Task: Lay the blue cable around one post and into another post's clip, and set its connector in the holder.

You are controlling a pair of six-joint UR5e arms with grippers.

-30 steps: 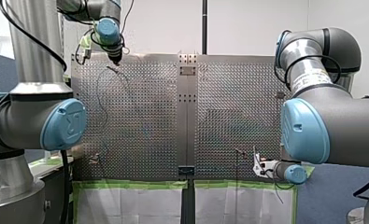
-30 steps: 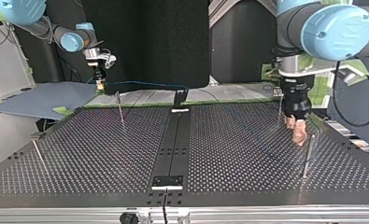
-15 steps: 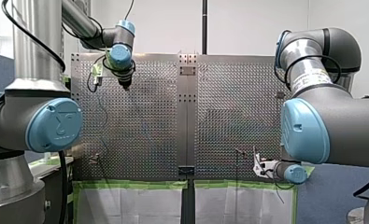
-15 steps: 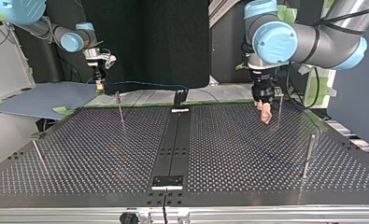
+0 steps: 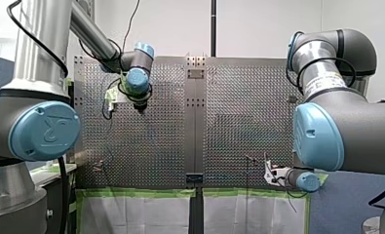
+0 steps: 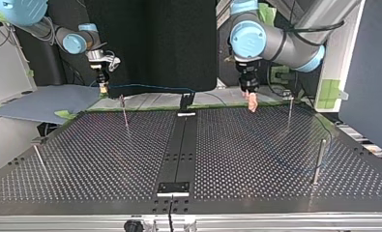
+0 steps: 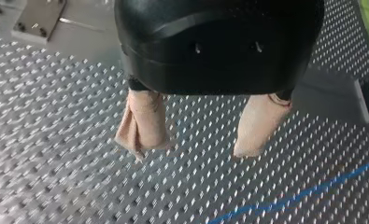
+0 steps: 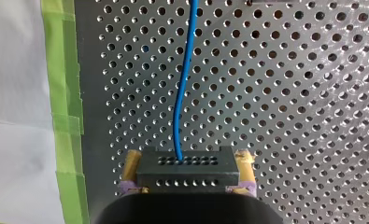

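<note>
Blue cable (image 8: pixel 182 93) runs out of a black connector (image 8: pixel 188 175) that my right gripper (image 8: pixel 188 158) clamps between its yellow-padded fingers (image 8: pixel 131 163). It stretches straight ahead of that gripper over the perforated metal surface (image 8: pixel 289 116), with green tape (image 8: pixel 63 93) along the surface's edge beside it. In the top view my right gripper (image 6: pixel 103 88) hangs at the far left corner of the surface, just beside a thin post (image 6: pixel 124 113), and the cable (image 6: pixel 150 87) is strung from it toward the black holder (image 6: pixel 185 101) at the far end of the centre strip; whether it touches the holder I cannot tell. My left gripper (image 7: pixel 191 150) hangs above the surface with its beige-padded fingers (image 7: pixel 142 121) set wide apart and nothing between them; a stretch of the cable (image 7: pixel 303 193) lies on the surface ahead of it, apart from the fingers. In the top view my left gripper (image 6: pixel 251 102) is over the far edge to the right of the holder, with a second post (image 6: pixel 290 110) and a third post (image 6: pixel 319 162) further to that view's right.
</note>
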